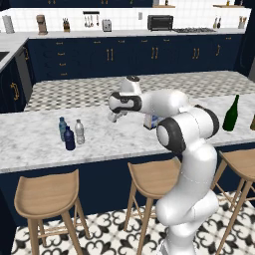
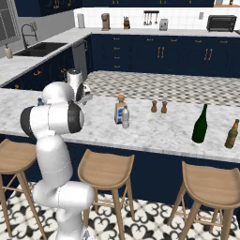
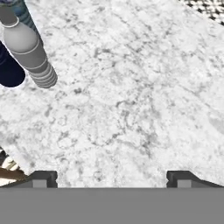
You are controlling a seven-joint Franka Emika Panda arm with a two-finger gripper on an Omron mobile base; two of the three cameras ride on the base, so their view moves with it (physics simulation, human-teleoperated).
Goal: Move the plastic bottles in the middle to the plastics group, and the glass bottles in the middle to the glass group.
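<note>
Left base view: jaws [image 1: 114, 117] hanging over the marble surface [image 1: 35, 142], holding nothing. Beyond them toward the left edge, a clear plastic bottle [image 1: 79, 132] is standing upright just beside the pale-blue bottle [image 1: 62, 128] and navy bottle [image 1: 69, 138]. Green wine bottle [image 1: 231, 113] is sitting well apart on the other side.

Right base view: second clear bottle [image 2: 125, 117] is touching or just in front of the glass bottle [image 2: 120, 108], a fair way from the jaws.

Hand view: fingertips [image 3: 43, 178] spread wide over bare marble; the clear bottle is standing up-left of them.
</note>
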